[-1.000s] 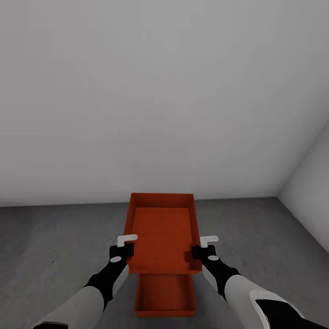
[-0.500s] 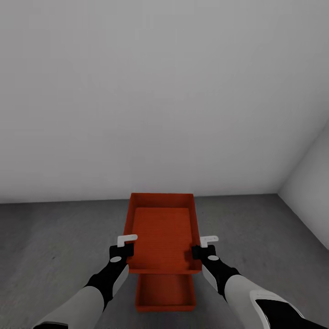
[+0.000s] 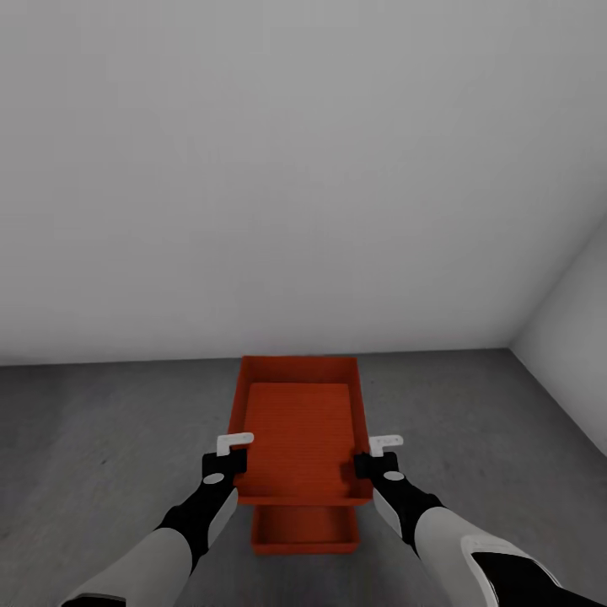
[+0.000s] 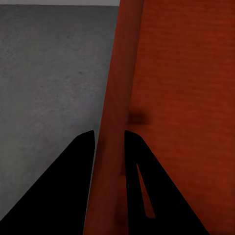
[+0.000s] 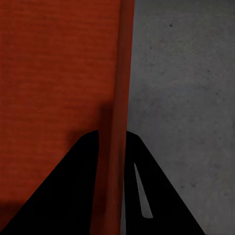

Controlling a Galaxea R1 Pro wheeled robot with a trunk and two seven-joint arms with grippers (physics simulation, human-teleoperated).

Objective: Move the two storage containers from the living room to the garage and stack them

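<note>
Floor container (image 3: 303, 533) now more hidden underneath

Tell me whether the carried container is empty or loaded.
Empty: the held container shows only its bare ribbed bottom in the head view, with the left gripper and right gripper clamping its side walls.

Two orange-red storage containers: held one (image 3: 299, 430), floor one (image 3: 303, 531); two arms.

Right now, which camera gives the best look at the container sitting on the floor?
The head view: the lower container sits on the grey floor, partly hidden under the held container. The wrist views show the held container's walls pinched by the left pincer and right pincer.
</note>
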